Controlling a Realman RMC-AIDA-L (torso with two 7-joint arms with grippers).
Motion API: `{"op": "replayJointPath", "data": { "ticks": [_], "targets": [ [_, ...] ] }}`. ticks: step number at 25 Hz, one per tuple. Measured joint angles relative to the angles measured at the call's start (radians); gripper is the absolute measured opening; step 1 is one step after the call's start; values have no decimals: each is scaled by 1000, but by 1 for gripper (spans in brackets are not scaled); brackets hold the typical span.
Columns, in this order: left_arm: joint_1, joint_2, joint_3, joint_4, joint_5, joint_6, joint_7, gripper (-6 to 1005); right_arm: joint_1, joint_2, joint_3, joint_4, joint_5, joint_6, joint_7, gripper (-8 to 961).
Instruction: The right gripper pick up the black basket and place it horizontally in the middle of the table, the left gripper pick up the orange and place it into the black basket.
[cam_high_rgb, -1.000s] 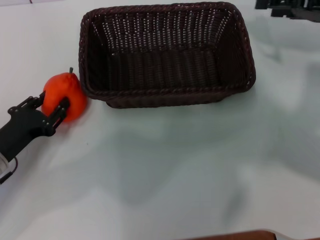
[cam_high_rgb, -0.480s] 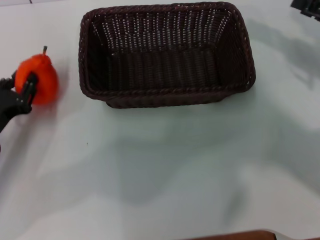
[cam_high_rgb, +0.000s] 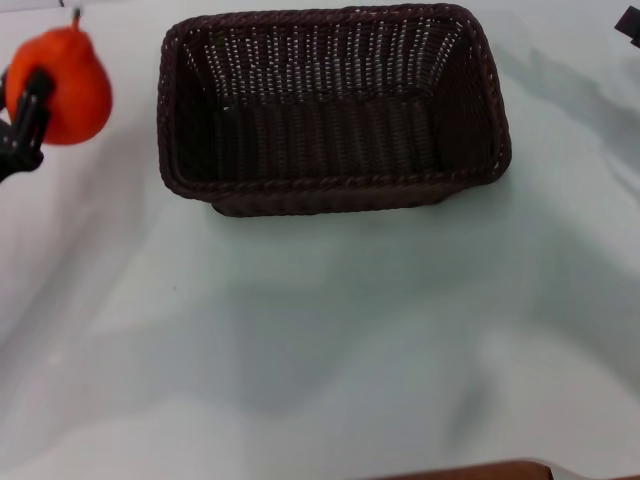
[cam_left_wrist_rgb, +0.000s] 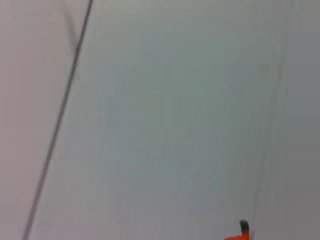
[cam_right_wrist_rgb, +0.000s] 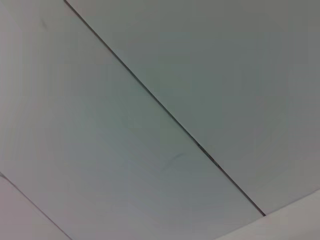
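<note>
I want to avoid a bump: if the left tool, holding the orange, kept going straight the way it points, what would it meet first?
Only guessable: the left tool holding the orange seems aimed up and away, left of the black basket, so nothing visible blocks it.

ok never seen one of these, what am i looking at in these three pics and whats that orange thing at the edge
A two-armed robot is working over a pale table. The wide picture comes from a camera on its head, looking down. The other two come from cameras on its wrists and show mostly bare surface. On the table stands an empty dark wicker basket, long side across. The orange thing is an orange, clamped in the left gripper to the basket's left; its stem tip shows in the left wrist picture. Only a dark bit of the right arm peeks in at the far right edge.
</note>
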Motion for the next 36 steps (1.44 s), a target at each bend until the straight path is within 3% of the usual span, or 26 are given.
{"op": "replayJointPath", "data": {
  "ticks": [4,9,12,16,25,30,34,36],
  "targets": [
    [1,-18,16,-48,1,-80,-2,234,8,-1,20,23,1,8,-31,673],
    [-30,-94,24,-50,2,-86,53,199,10,3,22,49,42,25,-96,673],
    [-60,-121,73,-28,3,-69,135,173,5,2,24,98,105,41,-163,673],
    [-102,-125,147,-7,-6,-36,165,270,-2,3,54,166,179,59,-264,673],
    [-92,-125,131,-2,-48,38,170,560,14,2,220,404,276,161,-690,673],
    [-72,-126,45,45,-115,73,175,693,37,4,317,593,348,174,-1010,673],
    [-48,-121,-98,105,-151,57,179,799,63,4,388,704,352,147,-1229,673],
    [-26,-123,-148,103,-154,34,176,799,72,5,396,728,352,135,-1279,673]
  ]
}}
